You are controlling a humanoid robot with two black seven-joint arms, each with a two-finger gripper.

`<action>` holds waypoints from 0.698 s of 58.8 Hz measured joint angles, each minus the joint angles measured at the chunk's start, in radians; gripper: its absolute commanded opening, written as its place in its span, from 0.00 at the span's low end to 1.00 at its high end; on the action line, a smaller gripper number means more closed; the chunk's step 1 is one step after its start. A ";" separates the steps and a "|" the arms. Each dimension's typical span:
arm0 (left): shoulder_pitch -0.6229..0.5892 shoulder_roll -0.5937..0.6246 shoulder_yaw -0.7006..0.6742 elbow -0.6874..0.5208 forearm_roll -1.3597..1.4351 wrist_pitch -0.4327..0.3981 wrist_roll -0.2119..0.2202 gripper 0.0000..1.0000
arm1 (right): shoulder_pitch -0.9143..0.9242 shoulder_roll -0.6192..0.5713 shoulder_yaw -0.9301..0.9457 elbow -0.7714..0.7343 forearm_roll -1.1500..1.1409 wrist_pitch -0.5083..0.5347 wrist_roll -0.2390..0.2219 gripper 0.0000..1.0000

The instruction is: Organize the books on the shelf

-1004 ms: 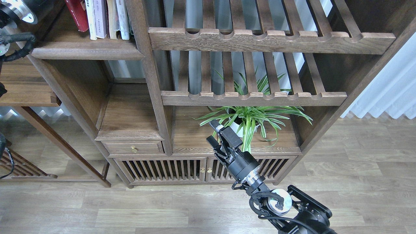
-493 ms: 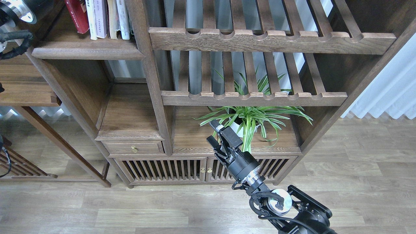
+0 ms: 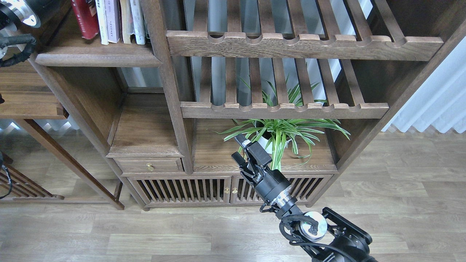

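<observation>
Nearest to the camera, the right gripper (image 3: 238,148) hangs low in front of the cabinet, with its two fingers a little apart and nothing between them. Just behind it a potted plant (image 3: 280,133) stands on the low board, so any lift of this arm should go clear of the leaves. Further up and to the left, the books (image 3: 109,20) stand upright in a row on the shelf (image 3: 96,58), the dark red one at the left end and paler ones beside it. Of the left arm only a thick part shows at the top left corner; its gripper is out of view. I judge that the row needs gentle pushing from the side, so no book tips over the front edge
</observation>
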 measured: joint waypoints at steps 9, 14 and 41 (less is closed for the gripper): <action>-0.002 0.000 0.000 0.000 0.000 0.000 -0.002 1.00 | 0.000 0.000 0.000 0.000 0.000 0.000 0.000 0.98; -0.007 -0.003 -0.004 -0.003 0.000 0.000 -0.002 1.00 | 0.001 0.000 0.000 0.000 0.000 0.000 0.000 0.98; -0.041 -0.003 -0.095 -0.094 -0.060 0.000 0.149 1.00 | 0.000 0.000 0.000 0.000 0.000 0.000 0.000 0.98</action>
